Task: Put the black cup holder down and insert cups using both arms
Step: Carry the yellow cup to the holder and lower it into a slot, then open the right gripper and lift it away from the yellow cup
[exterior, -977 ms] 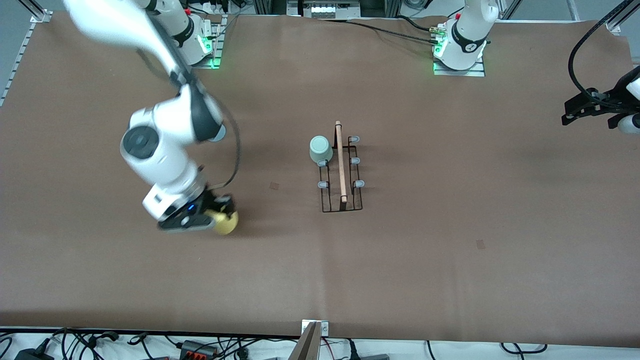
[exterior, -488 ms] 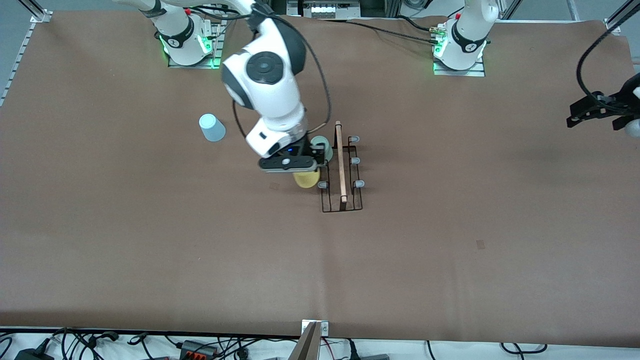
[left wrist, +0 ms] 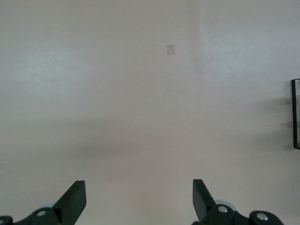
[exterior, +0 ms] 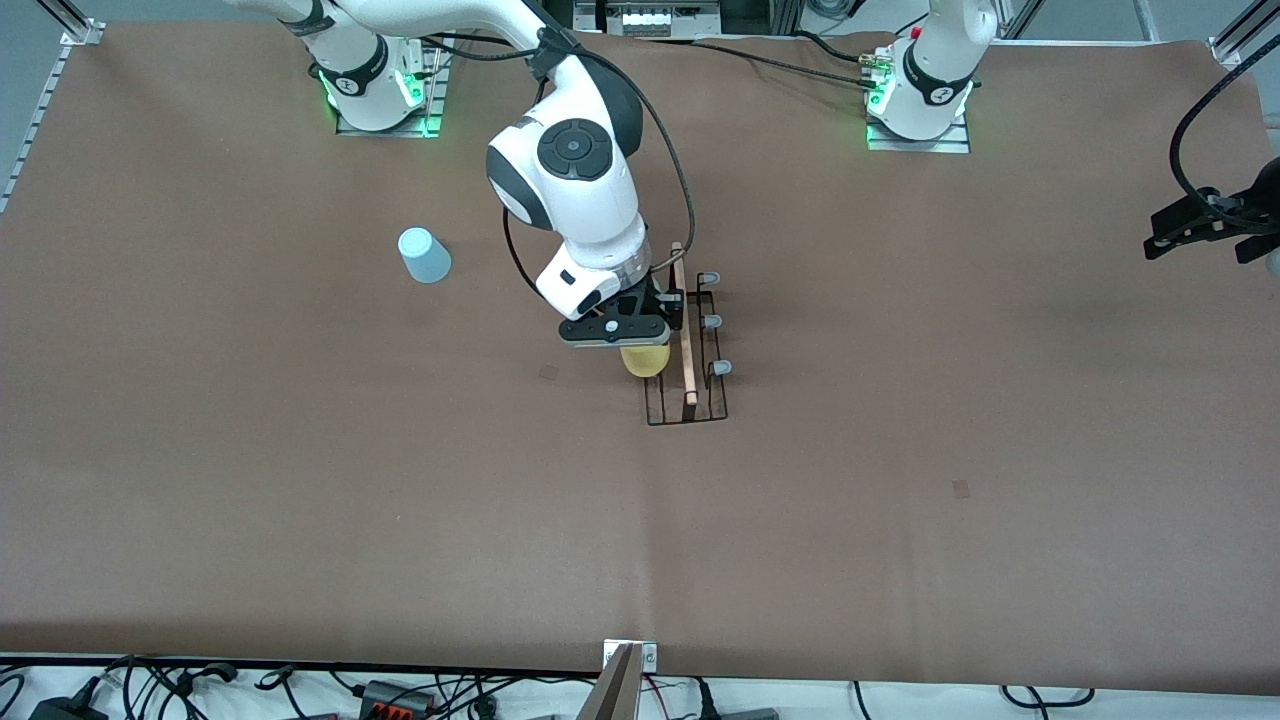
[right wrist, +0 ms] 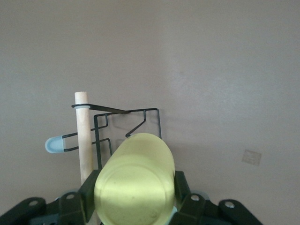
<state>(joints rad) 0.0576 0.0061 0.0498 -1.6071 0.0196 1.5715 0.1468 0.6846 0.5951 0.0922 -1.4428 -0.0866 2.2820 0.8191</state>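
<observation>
We see the right gripper (exterior: 640, 345) clamp the yellow cup (right wrist: 134, 183) over the black cup holder (exterior: 688, 350); the left gripper (left wrist: 139, 199) waits, fingers spread, at the table's edge.

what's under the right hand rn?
The right hand holds the yellow cup over the black cup holder, on its right-arm side. The pegs directly beneath, and anything on them, are covered.

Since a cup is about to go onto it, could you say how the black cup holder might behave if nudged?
The black cup holder is thin wire, so probably light and apt to slide. Its flat base suggests it resists tipping. The right gripper, shut on the yellow cup, could shift it.
</observation>
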